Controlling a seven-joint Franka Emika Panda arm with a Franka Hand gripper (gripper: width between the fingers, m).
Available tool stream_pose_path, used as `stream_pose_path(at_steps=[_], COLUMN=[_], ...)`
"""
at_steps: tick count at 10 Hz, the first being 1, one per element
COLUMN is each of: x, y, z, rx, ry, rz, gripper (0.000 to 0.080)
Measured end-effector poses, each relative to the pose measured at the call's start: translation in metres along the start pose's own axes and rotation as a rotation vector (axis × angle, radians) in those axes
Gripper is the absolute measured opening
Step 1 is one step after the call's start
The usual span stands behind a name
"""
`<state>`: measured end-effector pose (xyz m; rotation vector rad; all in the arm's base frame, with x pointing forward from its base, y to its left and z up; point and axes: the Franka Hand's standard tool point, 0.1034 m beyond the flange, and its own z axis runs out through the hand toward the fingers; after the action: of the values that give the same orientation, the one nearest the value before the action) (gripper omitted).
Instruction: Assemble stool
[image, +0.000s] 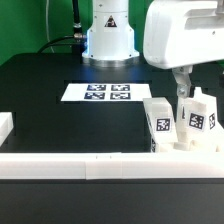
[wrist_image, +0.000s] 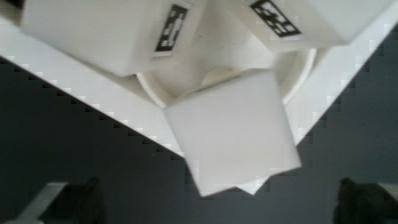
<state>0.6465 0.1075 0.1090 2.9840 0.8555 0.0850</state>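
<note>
Seat (image: 188, 146) of the stool, a round white disc, lies on the dark tabletop (image: 60, 125) at the exterior view's right, close against the long white bar (image: 100, 165) that edges the near side. On it two blocky white legs stand upright with their square tags toward the camera: one leg (image: 161, 121) on the exterior view's left part of the disc, the other leg (image: 201, 117) on its right part. The white arm (image: 180, 35) comes down from above, and its claw (image: 183, 84) hangs just over the right one of the two legs; I cannot tell from this view if it touches either of them.

In the wrist view the claw's dark fingertips (wrist_image: 54, 198) show only at the lower corners, far apart from each other, so the claw is wide and holds nothing. Between them lies a plain white block (wrist_image: 231, 135), a leg seen end-on, and behind it two tagged legs lean apart over the disc rim.

The marker board (image: 100, 92) lies flat in the middle of the tabletop, before the robot base (image: 108, 35), well apart from the stool parts.
</note>
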Motion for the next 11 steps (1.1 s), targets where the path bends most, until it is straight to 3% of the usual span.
stream_pose_path(at_steps=[6, 7, 8, 9, 11], x=[-0.006, -0.006, -0.006, -0.006, -0.007], y=[-0.006, -0.006, -0.006, -0.005, 0.0], z=[0.02, 0.02, 0.02, 0.02, 0.019], rx=[0.001, 0.001, 0.0, 0.0, -0.003], ry=[-0.014, -0.014, -0.015, -0.014, -0.011], rz=[0.033, 0.034, 0.038, 0.039, 0.036], gripper=[0.0649, 0.0524, 0.0524, 0.0385, 0.0338])
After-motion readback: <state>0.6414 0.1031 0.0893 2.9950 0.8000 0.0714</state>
